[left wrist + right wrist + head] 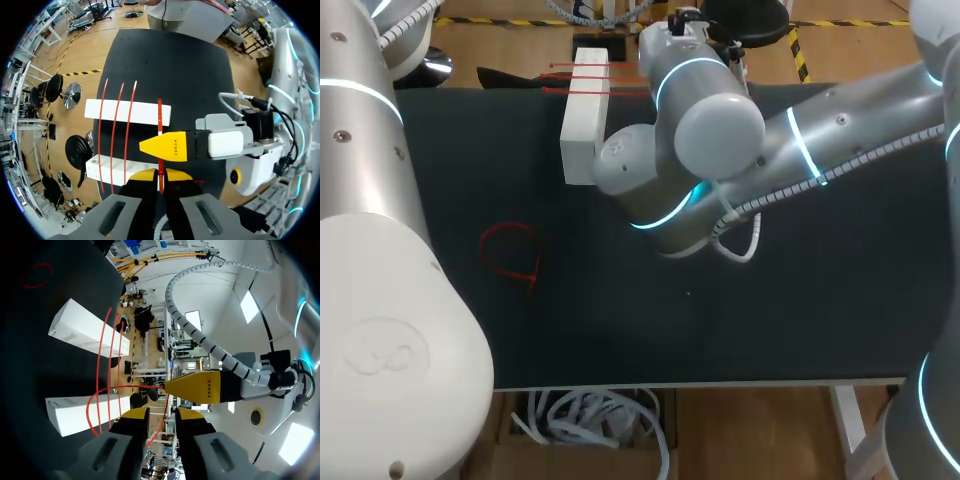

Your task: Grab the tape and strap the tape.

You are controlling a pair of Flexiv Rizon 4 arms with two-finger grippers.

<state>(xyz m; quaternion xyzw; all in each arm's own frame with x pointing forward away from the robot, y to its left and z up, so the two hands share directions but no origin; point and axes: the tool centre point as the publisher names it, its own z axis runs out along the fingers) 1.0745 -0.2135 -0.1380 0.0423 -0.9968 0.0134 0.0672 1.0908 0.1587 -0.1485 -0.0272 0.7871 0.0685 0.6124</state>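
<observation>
**Black table** (620, 330): bore all items.
**Right arm** (840, 130): reached past the middle toward the far edge.
**Left arm** (370, 250): stood at the left.
**Two white blocks** (127, 112): lay parallel and apart.
**Left gripper** (160, 175): fingers were pinched together on a red tape strip (160, 115), which ran from them in a curve through the air above the table.
**Right gripper** (161, 416): fingers stood slightly apart over the gap between the blocks. The strip appeared to pass between them.
**Three laid strips** (117, 125): already spanned both blocks beside the held one.
**Red loop** (510, 255): lay alone, well apart from the blocks.
**Judged status**: grabbing was done. A fourth strapping was under way, not yet finished.
</observation>
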